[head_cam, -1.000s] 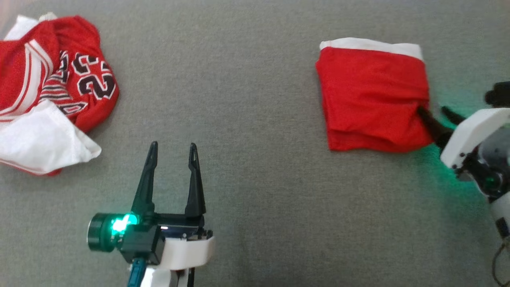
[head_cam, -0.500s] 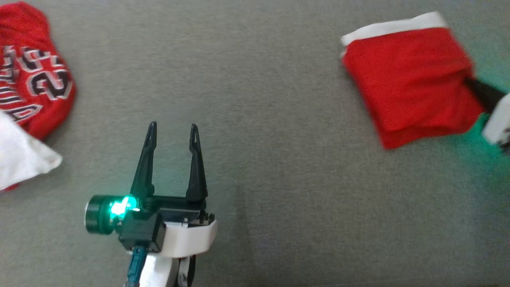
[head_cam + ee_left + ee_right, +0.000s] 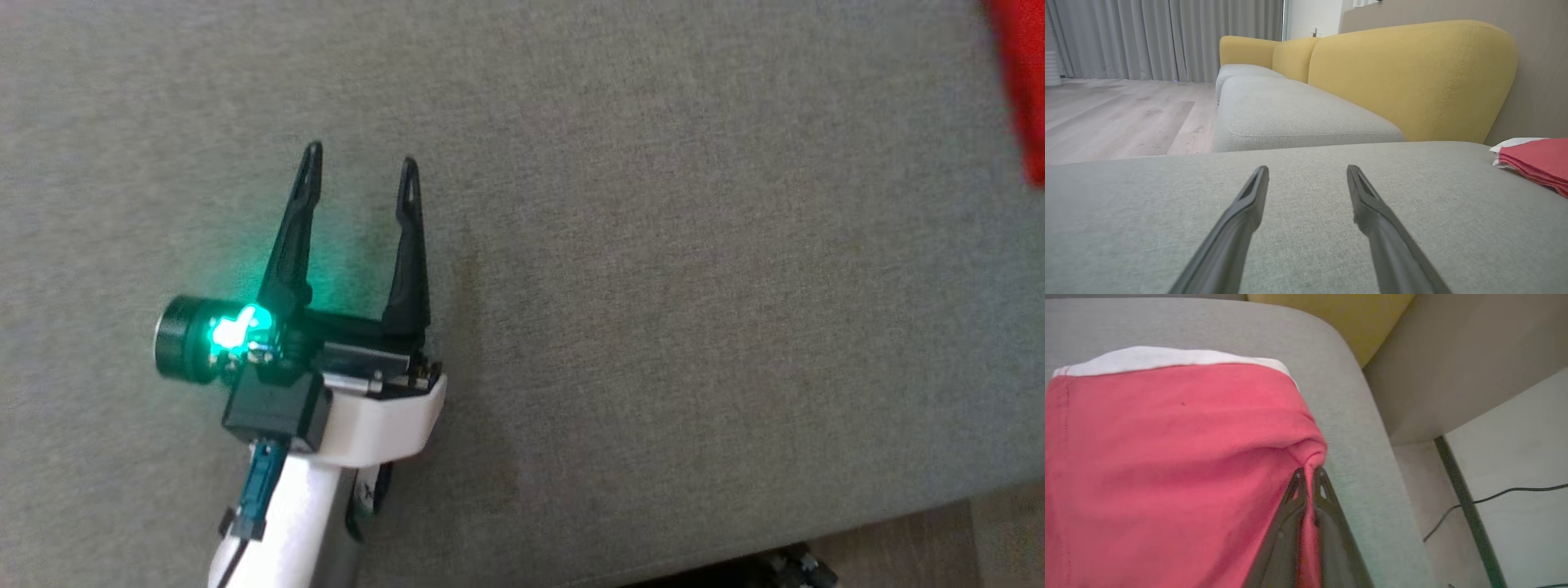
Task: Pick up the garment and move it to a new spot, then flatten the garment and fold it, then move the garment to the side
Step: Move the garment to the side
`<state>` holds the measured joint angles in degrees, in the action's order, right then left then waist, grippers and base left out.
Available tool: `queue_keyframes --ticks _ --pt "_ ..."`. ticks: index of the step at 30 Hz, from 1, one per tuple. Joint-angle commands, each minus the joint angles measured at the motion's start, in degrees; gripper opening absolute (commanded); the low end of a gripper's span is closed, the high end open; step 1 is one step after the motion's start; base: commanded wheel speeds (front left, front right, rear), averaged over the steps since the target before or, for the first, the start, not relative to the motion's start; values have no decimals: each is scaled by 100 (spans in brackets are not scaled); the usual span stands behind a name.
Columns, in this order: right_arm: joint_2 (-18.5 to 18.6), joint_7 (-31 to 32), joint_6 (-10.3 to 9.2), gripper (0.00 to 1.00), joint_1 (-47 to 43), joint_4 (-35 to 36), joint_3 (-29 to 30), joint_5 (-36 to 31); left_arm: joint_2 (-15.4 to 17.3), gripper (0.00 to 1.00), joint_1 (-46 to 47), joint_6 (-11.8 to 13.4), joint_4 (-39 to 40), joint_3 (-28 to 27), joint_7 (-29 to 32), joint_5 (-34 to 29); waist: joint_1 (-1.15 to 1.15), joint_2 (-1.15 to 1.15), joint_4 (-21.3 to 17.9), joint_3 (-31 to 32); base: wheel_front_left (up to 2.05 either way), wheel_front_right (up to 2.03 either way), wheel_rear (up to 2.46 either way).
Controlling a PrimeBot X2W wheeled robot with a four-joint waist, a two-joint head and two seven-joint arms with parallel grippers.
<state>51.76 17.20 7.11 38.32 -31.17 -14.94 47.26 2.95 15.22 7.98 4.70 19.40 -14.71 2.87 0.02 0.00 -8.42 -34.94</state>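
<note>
1. Jaws of the left gripper stand wide apart with nothing between them, low over bare grey cushion. This arm looks idle and is best kept where it is, clear of the path.
2. Garment, red with a white band along its far edge, lies folded in flat layers near the cushion's right end. The head view catches a red sliver of it at the upper right corner, and the left wrist view shows its stacked edges at the right.
3. Right gripper has its jaws pinched tight on a puckered bit of the garment's edge, on the side nearest the cushion's rounded end. Cloth bunches at the tips.
4. Judging by the neat fold, the step in hand is the last one: moving the garment to the side. The grip takes one small pinch, and how many layers it holds I cannot tell. A slow, low drag across the cushion should serve better than a lift, which could let loose layers hang and unfold.
5. Just beside the tips on the right the cushion rounds off, with pale floor and a cable beyond. The move should end with the whole fold resting on the cushion. The jaws should then open and back out along their own line, so the pucker is not dragged.
</note>
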Motion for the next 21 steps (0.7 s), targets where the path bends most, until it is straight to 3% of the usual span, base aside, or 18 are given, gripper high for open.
queue_keyframes --ticks 1,2,3,4,8,12,16,21 --pt "406 -182 37 0 -43 -15 239 -223 10 100 106 -61 132 -130 -29 -75 -2 0 -156 -330 0 0 0" --pt "404 -292 37 23 -37 -71 358 -342 10 100 148 -82 103 -130 -29 -74 -2 0 -152 -355 0 0 0" --pt "390 -393 37 87 -36 -119 456 -486 9 100 187 -95 85 -134 -29 -78 -2 0 -144 -367 0 0 0" --pt "343 -496 37 100 -25 -146 546 -633 9 100 216 -105 66 -139 -29 -85 -2 0 -132 -364 0 0 0" --pt "-23 -957 37 100 -12 -27 735 -1265 5 100 261 -45 53 -188 -29 -64 -2 0 -30 -165 0 0 0" --pt "-753 -1351 37 100 -117 267 679 -1740 -1 100 165 123 -1 -234 -29 -14 -2 0 161 249 0 0 0" --pt "-1540 -1679 37 100 -475 577 251 -1760 -4 100 -10 304 -115 -256 -29 221 -2 0 393 767 0 0 0" --pt "-2154 -2194 37 100 -921 520 -215 -1850 -6 100 -241 195 -425 -212 -29 503 -2 0 646 1331 0 0 0"
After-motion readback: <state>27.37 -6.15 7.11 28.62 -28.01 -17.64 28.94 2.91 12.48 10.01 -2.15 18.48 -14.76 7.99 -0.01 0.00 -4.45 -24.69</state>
